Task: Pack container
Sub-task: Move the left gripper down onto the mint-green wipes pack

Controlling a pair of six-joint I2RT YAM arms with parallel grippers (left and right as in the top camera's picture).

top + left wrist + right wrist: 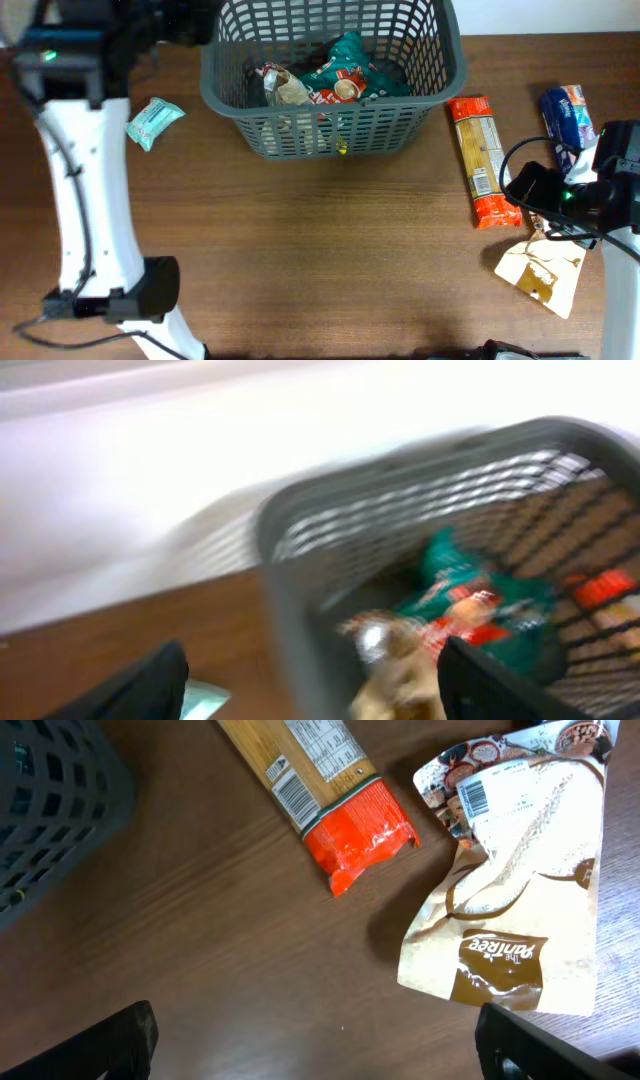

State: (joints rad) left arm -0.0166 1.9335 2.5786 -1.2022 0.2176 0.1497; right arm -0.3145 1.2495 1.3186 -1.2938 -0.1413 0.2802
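Right hand [318, 1048] by beige pouch [520, 870], pasta packet [325, 795] near container [50, 810]

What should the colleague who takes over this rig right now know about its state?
The left pincer is open and empty, at the left side of the container.
The right pincer is open and empty, over the table between the pasta pack and the beige pouch.
Done: the green packet and a few other packets lie in the container.
Left: the teal packet to the left of the container, and the pasta pack, the blue packet and the beige pouch to its right, all on the table.
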